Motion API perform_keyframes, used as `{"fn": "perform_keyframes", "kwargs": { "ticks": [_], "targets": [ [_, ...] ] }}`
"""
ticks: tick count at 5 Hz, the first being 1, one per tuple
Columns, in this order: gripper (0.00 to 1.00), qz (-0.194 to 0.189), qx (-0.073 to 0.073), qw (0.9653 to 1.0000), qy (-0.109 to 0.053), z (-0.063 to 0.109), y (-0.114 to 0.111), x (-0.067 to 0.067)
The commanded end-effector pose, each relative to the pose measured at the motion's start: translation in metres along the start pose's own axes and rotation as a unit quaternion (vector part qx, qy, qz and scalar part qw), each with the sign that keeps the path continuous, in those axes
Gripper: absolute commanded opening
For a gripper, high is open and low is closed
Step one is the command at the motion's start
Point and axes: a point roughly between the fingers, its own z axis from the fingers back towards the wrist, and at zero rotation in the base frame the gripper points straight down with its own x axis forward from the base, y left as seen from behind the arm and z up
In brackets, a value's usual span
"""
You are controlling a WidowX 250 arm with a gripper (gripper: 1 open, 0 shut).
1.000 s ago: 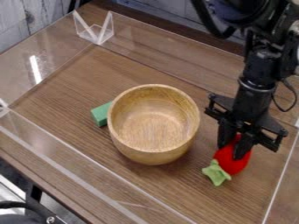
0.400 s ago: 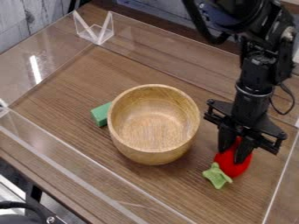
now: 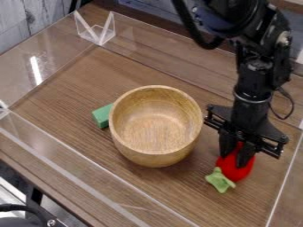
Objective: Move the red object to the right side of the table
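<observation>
Presently catalogued: the red object [image 3: 236,168], a small matte strawberry-shaped toy with a pale green leafy cap pointing toward the camera, low over the right-hand part of the tabletop [image 3: 154,71] and seemingly touching the surface; whether it bears its own weight cannot be told. Held thus because the gripper [image 3: 243,158], pointing straight down, is clamped together on its upper part, the dark fingers pinching the red body from either side. Judgement: the item already sits toward the right side, just beside the clear acrylic wall [image 3: 284,191], so it looks close to set-down, release being the step not yet done.

Wooden bowl [image 3: 157,124]: round, pale turned wood with visible grain, empty, upright, near the toy on its left but apart from it.

Flat green piece [image 3: 104,113]: matte, angular, tucked against the bowl's far-left rim, touching or nearly so.

Tabletop: brown wood-grain laminate, smooth, bordered by low transparent walls with glare on their edges.

Arm: black, jointed, descending from the upper right.
</observation>
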Motion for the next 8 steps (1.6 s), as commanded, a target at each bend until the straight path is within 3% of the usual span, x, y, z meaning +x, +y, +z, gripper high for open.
{"fn": "perform_keyframes", "kwargs": {
  "ticks": [1,3,5,8],
  "targets": [
    [0.00,-0.006,0.007,0.9992,0.038,-0.015,-0.003,-0.028],
    [0.00,0.050,0.004,0.9972,0.055,-0.021,-0.013,-0.033],
    [0.00,0.033,0.019,0.9958,0.083,-0.026,-0.021,-0.043],
    [0.00,0.040,0.044,0.9916,0.115,-0.022,0.004,-0.041]
  ]
}}
